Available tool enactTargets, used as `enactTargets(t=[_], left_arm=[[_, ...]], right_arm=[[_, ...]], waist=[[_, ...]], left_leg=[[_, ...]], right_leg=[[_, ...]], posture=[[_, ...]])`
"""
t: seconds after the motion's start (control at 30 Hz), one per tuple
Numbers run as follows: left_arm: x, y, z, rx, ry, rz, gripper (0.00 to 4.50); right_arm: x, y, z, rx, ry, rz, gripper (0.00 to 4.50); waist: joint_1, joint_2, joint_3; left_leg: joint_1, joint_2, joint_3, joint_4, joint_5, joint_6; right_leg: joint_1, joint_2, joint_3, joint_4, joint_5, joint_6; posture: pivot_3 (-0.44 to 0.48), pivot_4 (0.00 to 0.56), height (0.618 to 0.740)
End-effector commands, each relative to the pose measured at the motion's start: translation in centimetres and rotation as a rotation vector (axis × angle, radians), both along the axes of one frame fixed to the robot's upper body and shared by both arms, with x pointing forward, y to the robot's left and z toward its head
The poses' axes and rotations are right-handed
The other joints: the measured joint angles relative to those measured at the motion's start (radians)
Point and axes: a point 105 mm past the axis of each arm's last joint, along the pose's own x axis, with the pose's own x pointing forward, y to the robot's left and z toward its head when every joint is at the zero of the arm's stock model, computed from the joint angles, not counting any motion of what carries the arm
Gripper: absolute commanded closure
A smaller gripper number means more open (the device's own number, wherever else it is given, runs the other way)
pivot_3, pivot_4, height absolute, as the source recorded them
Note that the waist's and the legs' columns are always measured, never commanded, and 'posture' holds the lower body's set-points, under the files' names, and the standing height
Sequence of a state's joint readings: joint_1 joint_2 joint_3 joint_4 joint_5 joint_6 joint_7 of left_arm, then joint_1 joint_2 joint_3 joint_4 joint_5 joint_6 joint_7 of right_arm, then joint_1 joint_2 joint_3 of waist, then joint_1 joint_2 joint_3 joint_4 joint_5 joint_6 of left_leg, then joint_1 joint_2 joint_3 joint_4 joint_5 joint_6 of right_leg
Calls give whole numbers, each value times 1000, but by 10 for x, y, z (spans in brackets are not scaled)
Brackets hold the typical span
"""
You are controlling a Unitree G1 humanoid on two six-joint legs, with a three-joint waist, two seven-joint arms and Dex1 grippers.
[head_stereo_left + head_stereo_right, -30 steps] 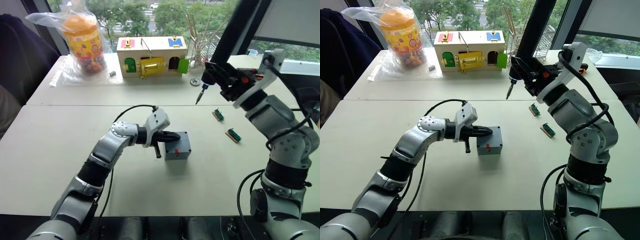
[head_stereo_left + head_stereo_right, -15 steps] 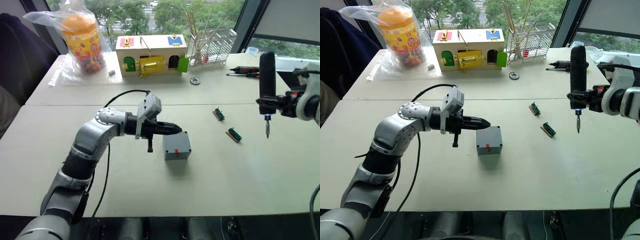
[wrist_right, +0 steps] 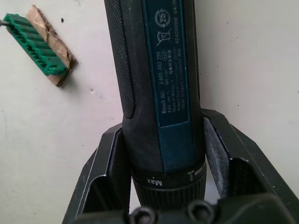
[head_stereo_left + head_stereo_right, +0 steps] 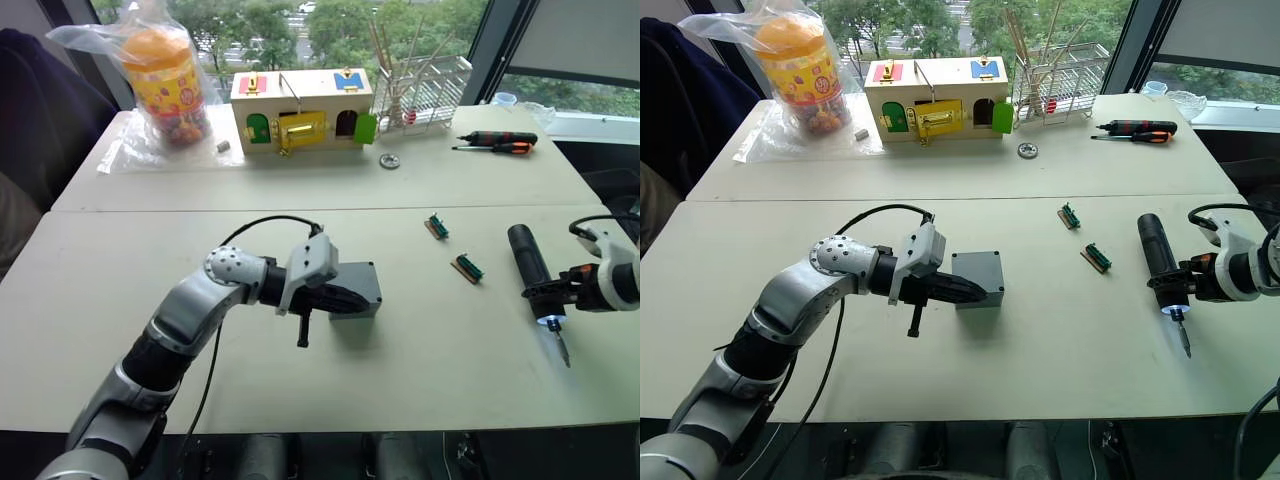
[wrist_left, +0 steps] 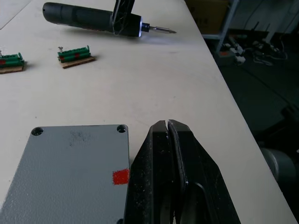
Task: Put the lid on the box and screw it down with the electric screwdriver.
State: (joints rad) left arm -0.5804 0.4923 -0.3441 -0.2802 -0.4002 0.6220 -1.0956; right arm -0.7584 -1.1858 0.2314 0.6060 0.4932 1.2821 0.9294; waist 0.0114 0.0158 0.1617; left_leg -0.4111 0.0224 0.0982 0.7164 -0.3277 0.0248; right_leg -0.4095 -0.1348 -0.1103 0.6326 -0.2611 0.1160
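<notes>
The box (image 4: 362, 283) is a small grey cube in the middle of the near table. Its top is the lid (image 5: 70, 168), a flat grey plate with screw holes in the corners, lying flush on it. My left gripper (image 4: 350, 298) is shut and empty, its fingers (image 5: 180, 154) at the top of the box's near side by the red mark (image 5: 120, 176). Far right, my right gripper (image 4: 1175, 282) is shut on the electric screwdriver (image 4: 525, 258), a thick dark cylinder. It lies low over the table, with the lit tip and bit (image 4: 562, 350) pointing toward the front edge.
Two green terminal blocks (image 4: 437, 227) (image 4: 467, 268) lie between the box and the driver. On the back table stand a wooden lock box (image 4: 300, 110), a bagged orange jar (image 4: 165, 85), a wire rack (image 4: 425, 85) and orange-black hand screwdrivers (image 4: 495, 142).
My right arm has swung the electric screwdriver from high over the back table down to the right side of the near table. My left gripper has moved from the box's upper edge to its near side.
</notes>
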Motion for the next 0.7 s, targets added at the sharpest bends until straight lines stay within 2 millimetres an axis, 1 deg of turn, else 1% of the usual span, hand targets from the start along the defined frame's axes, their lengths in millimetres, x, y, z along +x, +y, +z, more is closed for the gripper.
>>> enactTargets(t=[0.03,0.13,0.2,0.23,0.33,0.4,0.47,0.5,0.57,0.63,0.7], left_arm=[[-1,2,8,-25,-34,19,4500],[-1,3,9,-31,-28,26,4500],[0,4,9,-34,-26,30,4500],[0,4,9,-34,-25,32,4500],[11,7,14,-58,-33,79,4500],[20,10,18,-83,-40,124,4500],[37,15,26,-123,-45,205,4500],[48,21,31,-150,-49,262,4500],[59,28,35,-178,-51,319,4500],[73,47,32,-171,-51,421,4500],[78,61,25,-149,-39,484,4500]], right_arm=[[6,-6,13,-8,-49,10,2724],[6,-7,9,-6,-36,10,2724],[6,-8,7,-11,-29,13,1712],[6,-9,7,-13,-28,13,1445],[8,-12,7,-31,-41,8,130],[10,-15,10,-47,-65,13,56],[14,-14,16,-53,-97,19,56],[17,-14,23,-55,-130,28,56],[20,-13,30,-57,-169,39,56],[32,-6,61,-37,-317,69,56],[40,7,90,-44,-452,148,56]], waist=[[1,0,0],[1,0,0],[1,0,0],[1,0,0],[1,0,0],[1,0,0],[1,0,0],[0,0,0],[-1,0,0],[-2,0,0],[-7,0,0]], left_leg=[[0,0,0,0,0,0],[0,0,0,0,0,0],[0,0,0,1,0,0],[0,0,0,1,0,0],[0,0,0,1,0,0],[0,0,0,1,0,0],[0,0,1,2,0,0],[0,0,2,2,0,0],[0,0,3,1,0,-1],[1,0,4,1,0,-1],[1,0,4,0,0,-1]], right_leg=[[0,0,0,0,0,0],[0,0,0,0,0,0],[0,0,0,0,0,0],[1,0,0,0,0,0],[1,0,0,0,0,0],[1,0,0,0,0,0],[1,0,-1,0,0,0],[1,0,-1,0,0,0],[1,0,-1,0,0,0],[1,1,-1,0,0,0],[0,1,-1,0,0,0]], posture=[[0,150,708],[0,150,708],[0,150,708],[0,150,708],[0,150,708],[0,150,708],[0,150,708],[0,150,708],[0,150,708],[0,150,708],[0,150,708]])
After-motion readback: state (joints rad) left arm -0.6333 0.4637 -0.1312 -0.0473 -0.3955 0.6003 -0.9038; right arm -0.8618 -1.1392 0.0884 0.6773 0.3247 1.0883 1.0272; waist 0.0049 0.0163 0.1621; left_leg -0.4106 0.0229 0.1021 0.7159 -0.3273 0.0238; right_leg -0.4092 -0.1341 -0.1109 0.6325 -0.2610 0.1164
